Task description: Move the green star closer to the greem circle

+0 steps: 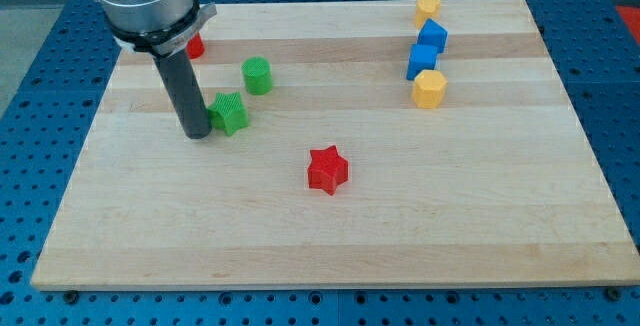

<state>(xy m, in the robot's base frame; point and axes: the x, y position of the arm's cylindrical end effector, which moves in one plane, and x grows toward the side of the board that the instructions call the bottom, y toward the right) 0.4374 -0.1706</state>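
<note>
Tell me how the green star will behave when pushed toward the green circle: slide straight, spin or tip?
The green star looks squat, so tipping seems unlikely. Its pointed outline means an off-centre push from my tip, now at its left, would probably spin it. It should slide on the smooth board toward the green circle.

The wooden board carries green star, green circle, red star — blue and yellow blocks line its right.

The scene is evenly and brightly lit, seemingly from above, with only faint shadows cast beside the blocks and sharp focus kept throughout.
</note>
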